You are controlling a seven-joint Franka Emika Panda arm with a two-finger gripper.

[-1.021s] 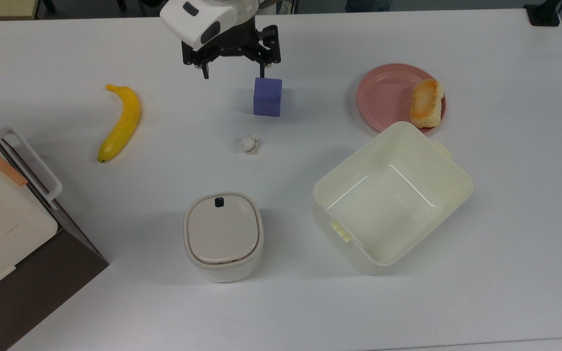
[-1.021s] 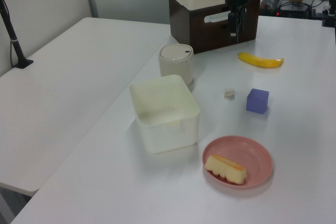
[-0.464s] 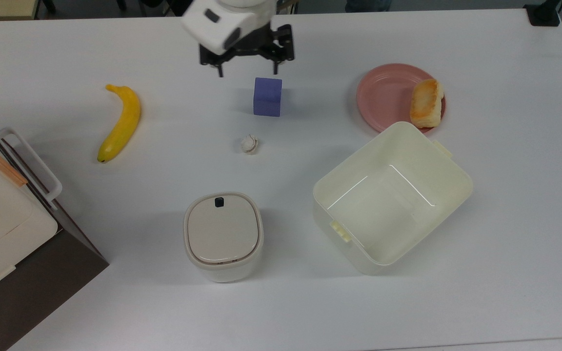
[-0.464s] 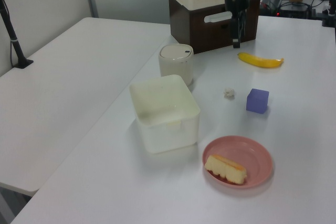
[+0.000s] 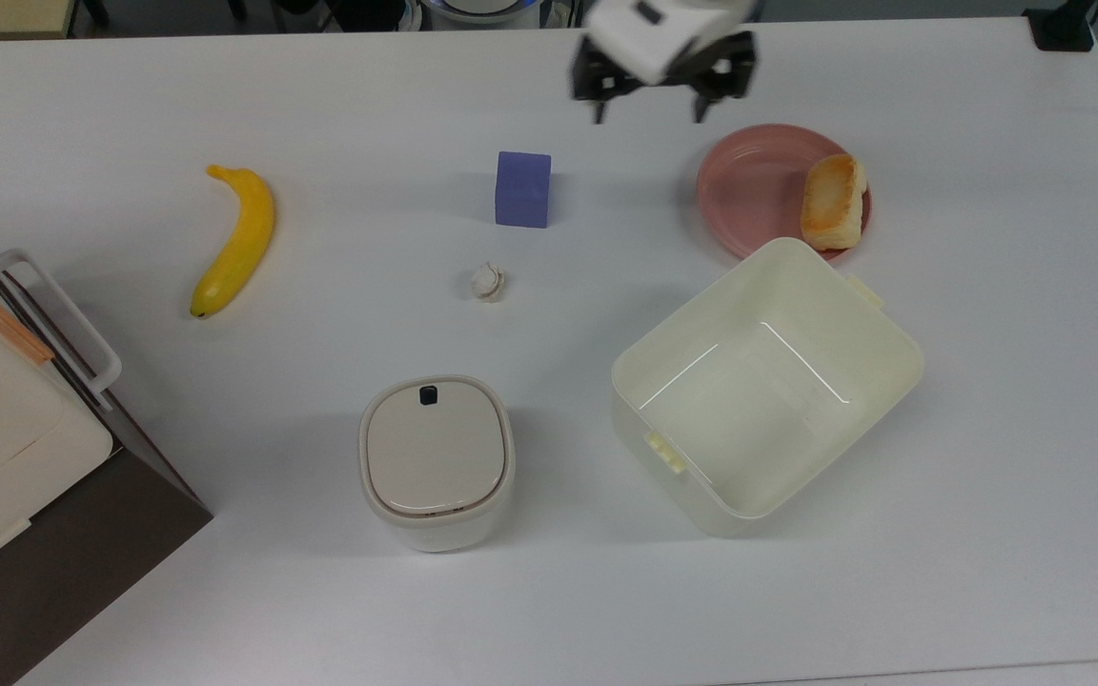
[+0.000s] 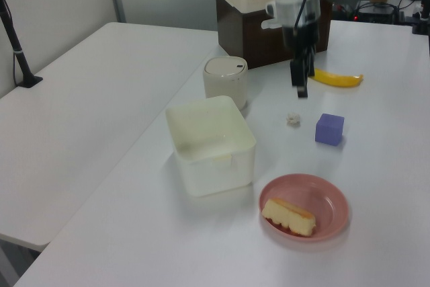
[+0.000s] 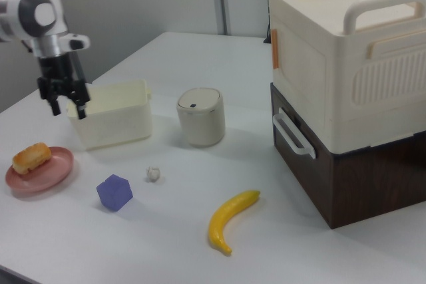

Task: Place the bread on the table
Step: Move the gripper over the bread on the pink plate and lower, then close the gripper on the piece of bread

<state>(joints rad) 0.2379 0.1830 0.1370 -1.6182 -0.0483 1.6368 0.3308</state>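
- The gripper, fingers spread and empty, has swung from above the purple block toward the pink plate.
- The bread seemingly lies untouched there, so grasping comes next.

The bread is a small bun, orange-brown on top and pale on its sides. It lies flat at the edge of a pink plate. The plate sits on the table, which is big, white and flat.
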